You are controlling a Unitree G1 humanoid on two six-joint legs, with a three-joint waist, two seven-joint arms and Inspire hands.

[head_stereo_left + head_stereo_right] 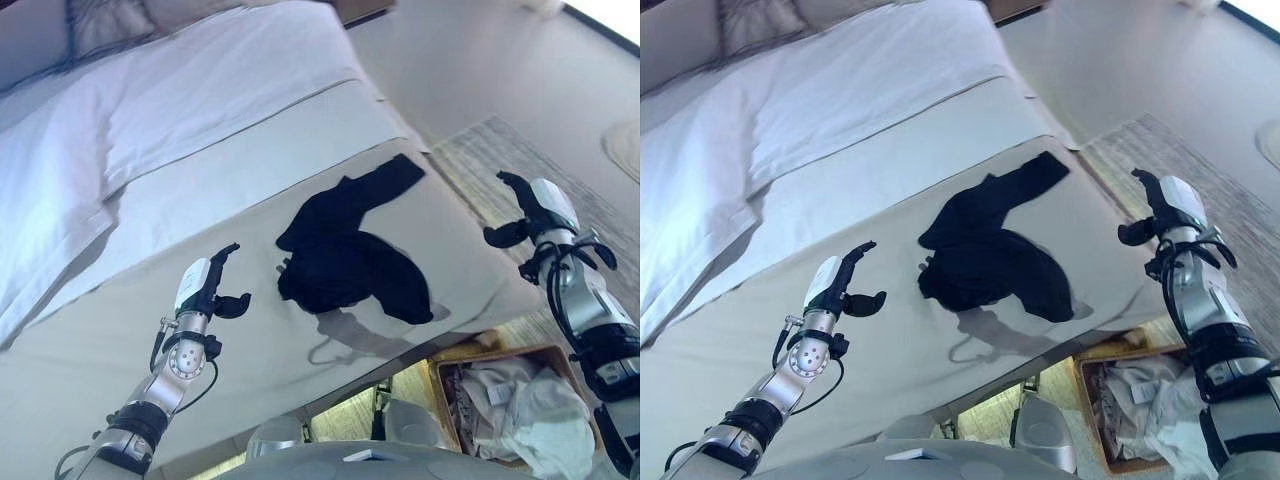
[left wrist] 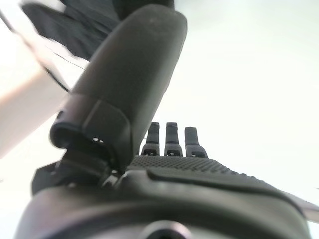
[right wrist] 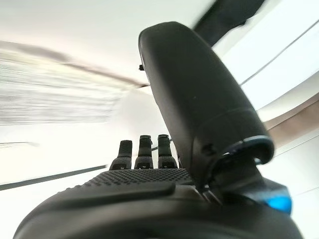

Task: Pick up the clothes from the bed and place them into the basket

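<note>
A black garment [image 1: 350, 250] lies crumpled on the beige cover at the foot of the bed [image 1: 200, 190]. My left hand [image 1: 210, 285] is open and empty, hovering over the bed just left of the garment. My right hand [image 1: 530, 215] is open and empty, raised past the bed's right edge, above the rug. A brown basket [image 1: 455, 372] stands on the floor below the bed's near right corner, holding pale clothes [image 1: 530, 410]. The garment's edge shows past the left thumb in the left wrist view [image 2: 75, 30].
White bedding [image 1: 170, 100] and pillows cover the far half of the bed. A striped rug [image 1: 500, 150] lies on the floor right of the bed. A round pale mat [image 1: 625, 145] shows at the far right edge.
</note>
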